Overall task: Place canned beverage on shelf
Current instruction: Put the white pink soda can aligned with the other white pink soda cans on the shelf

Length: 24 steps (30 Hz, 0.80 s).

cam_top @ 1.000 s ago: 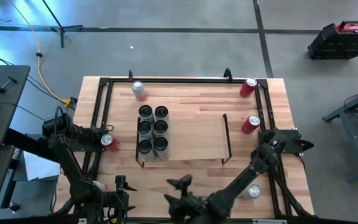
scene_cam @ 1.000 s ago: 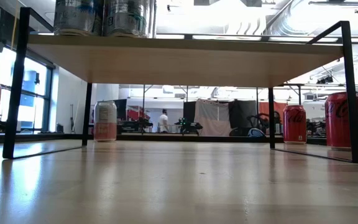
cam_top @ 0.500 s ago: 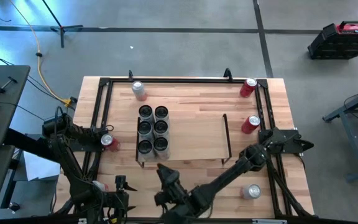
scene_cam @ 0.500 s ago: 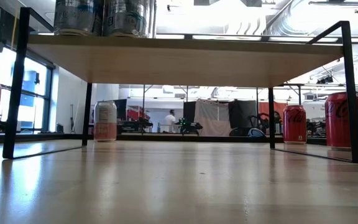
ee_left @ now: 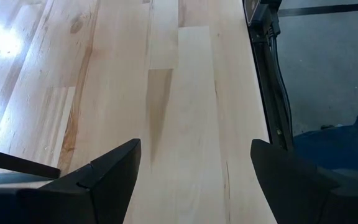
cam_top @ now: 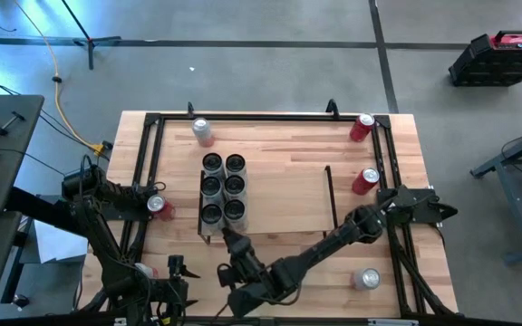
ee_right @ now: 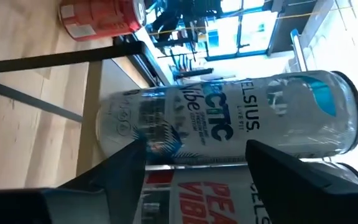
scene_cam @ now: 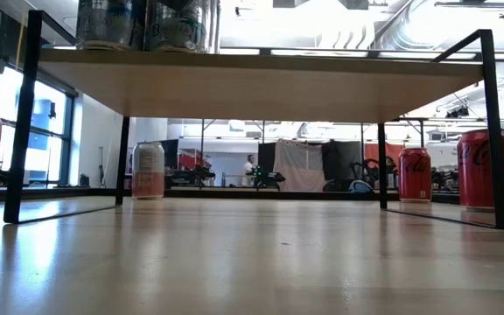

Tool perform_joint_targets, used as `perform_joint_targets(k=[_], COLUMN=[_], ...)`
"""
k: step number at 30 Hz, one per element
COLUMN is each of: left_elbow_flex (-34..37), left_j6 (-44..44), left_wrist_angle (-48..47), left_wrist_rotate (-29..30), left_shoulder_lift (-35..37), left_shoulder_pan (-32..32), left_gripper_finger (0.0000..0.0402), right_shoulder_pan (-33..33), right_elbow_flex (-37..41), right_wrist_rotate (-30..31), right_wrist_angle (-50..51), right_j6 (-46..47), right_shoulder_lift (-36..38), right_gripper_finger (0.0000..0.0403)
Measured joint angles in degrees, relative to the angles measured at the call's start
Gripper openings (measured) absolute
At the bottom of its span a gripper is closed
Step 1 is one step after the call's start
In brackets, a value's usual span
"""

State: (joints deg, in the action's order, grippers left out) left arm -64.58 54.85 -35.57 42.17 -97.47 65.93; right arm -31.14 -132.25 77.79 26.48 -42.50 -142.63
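Reaching in at the near end of the shelf (cam_top: 279, 195), the right hand (cam_top: 229, 237) is standing with its fingers apart around the nearest can (ee_right: 229, 127) without yet clamping it. Six cans (cam_top: 223, 187) are already standing on the shelf just beyond the hand; others are still waiting on the bench (cam_top: 279, 136) farther out. Since a second ago this arm has been swinging across from the bench's near edge. The left hand (ee_left: 191, 180) is idling, fingers apart.

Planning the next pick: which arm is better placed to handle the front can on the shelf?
Right. Its end effector is at the shelf's front edge, fingers straddling the silver can without clamping it. The left end effector is open over bare tabletop at the table's near-left corner, away from the cans.
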Motion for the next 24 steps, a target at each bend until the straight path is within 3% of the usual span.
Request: perform_joint_targets(k=[13, 24], left_elbow_flex=[0.0, 0.0], left_j6=[0.0, 1.0], left_wrist_angle=[3.9, 4.5], left_wrist_rotate=[0.0, -0.2], left_shoulder_lift=[0.0, 0.0], left_shoulder_pan=[0.0, 0.0], left_gripper_finger=[0.0294, 0.0294], right_shoulder_pan=[1.9, -3.0], right_elbow_flex=[0.0, 0.0], right_wrist_rotate=[-0.3, -0.7], right_wrist_angle=[0.0, -2.4], right_j6=[0.0, 1.7], right_shoulder_lift=[0.0, 0.3], right_gripper_finger=[0.025, 0.0249])
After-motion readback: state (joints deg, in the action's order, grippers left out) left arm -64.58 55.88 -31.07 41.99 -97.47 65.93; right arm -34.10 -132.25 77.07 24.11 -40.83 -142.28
